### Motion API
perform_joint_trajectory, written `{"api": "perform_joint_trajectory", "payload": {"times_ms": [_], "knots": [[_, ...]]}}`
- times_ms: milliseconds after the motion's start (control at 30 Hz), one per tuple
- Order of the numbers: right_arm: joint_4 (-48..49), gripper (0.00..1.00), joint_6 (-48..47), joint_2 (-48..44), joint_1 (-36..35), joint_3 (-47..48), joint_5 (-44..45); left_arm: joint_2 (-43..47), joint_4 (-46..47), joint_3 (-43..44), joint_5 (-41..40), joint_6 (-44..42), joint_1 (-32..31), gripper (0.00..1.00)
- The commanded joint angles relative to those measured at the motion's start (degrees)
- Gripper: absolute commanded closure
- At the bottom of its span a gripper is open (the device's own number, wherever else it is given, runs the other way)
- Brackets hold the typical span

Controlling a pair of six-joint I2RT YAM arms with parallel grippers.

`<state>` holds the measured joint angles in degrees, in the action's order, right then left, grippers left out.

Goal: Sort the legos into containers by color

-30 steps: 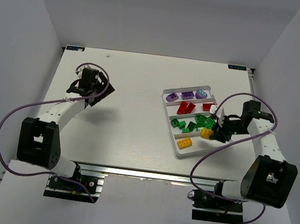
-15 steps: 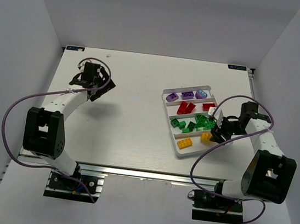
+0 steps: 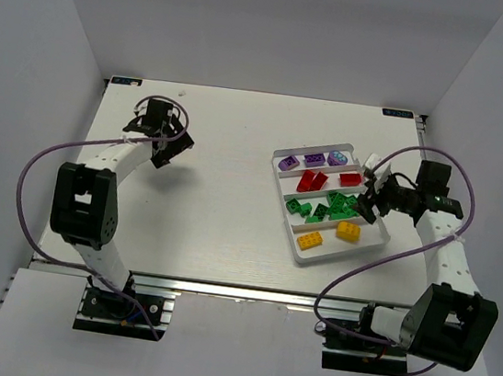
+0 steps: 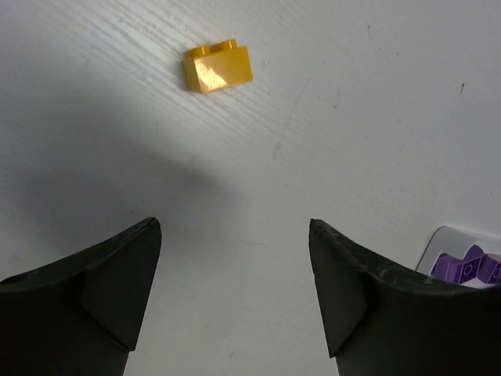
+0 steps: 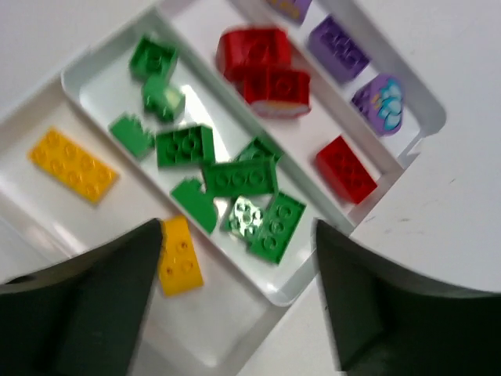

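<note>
The white tray [image 3: 303,260] lies right of centre with sorted legos: purple bricks [image 3: 313,161] in the far compartment, then red bricks [image 3: 311,181], several green bricks [image 3: 328,207], and two yellow bricks [image 3: 348,229] in the nearest. My right gripper [image 3: 368,203] hovers open and empty over the tray's right end; its wrist view shows the green bricks [image 5: 227,180], a yellow brick [image 5: 180,254] and the gripper [image 5: 239,227]. My left gripper [image 3: 161,134] is open and empty at the far left. Its wrist view shows the gripper [image 4: 235,223] above a loose yellow-orange brick [image 4: 219,69] on the table.
The tray's corner with a purple brick [image 4: 462,266] shows at the lower right of the left wrist view. White walls enclose the table on the left, back and right. The loose yellow-orange brick does not show in the top view.
My right gripper let go of a yellow brick in the nearest compartment and moved up and farther back. My left gripper moved farther back on the left.
</note>
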<state>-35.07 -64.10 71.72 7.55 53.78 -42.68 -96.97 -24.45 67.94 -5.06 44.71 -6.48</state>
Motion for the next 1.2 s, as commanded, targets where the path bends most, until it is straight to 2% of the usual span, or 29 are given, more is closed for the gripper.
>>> {"api": "perform_joint_trajectory", "payload": {"times_ms": [0,33,67,100,167,233,267,400,667,833,967,1000,1167], "knots": [[13.03,0.25,16.64,0.33,0.36,1.83,-9.16,-2.94,-4.53,6.4,-3.11,0.99,0.42,0.15],[10.4,0.41,16.11,1.91,0.27,3.77,-11.96,-4.09,-5.69,7.81,-3.81,1.08,0.33,0.17],[7.76,0.79,15.67,5.32,0.1,5.79,-16.17,-5.24,-6.92,10.6,-4.51,1.34,0.33,0.21],[6.0,0.93,16.28,6.84,0.01,8.77,-17.43,-7.51,-8.67,12.02,-5.22,1.26,0.33,0.22],[5.71,0.99,19.43,8.86,-0.78,9.76,-18.4,-9.63,-10.0,15.36,-5.66,0.82,0.33,0.25],[10.51,0.94,21.63,8.17,-1.05,7.85,-18.06,-12.71,-12.2,17.39,-6.89,0.73,0.33,0.25],[12.11,0.85,23.21,6.95,-1.48,6.88,-17.45,-13.5,-13.42,19.23,-7.5,0.91,0.33,0.25],[14.76,0.76,24.01,5.53,-2.45,4.58,-16.74,-17.54,-15.27,23.45,-9.26,1.26,0.33,0.23],[17.49,0.71,26.39,5.27,-2.63,2.3,-15.86,-25.01,-18.35,29.61,-10.76,1.7,0.42,0.21],[18.63,0.7,27.27,5.09,-2.54,1.51,-15.86,-26.95,-18.36,31.2,-11.29,1.7,0.5,0.24],[18.72,0.7,27.62,5.18,-2.54,1.33,-15.86,-27.84,-18.27,32.86,-11.55,1.61,0.42,0.34],[18.72,0.7,27.62,5.09,-2.54,1.33,-15.86,-27.84,-18.09,33.04,-11.55,1.44,0.42,0.4],[18.9,0.7,27.97,5.18,-2.63,1.33,-15.86,-27.66,-18.35,33.4,-12.25,1.0,0.42,0.49]]}}
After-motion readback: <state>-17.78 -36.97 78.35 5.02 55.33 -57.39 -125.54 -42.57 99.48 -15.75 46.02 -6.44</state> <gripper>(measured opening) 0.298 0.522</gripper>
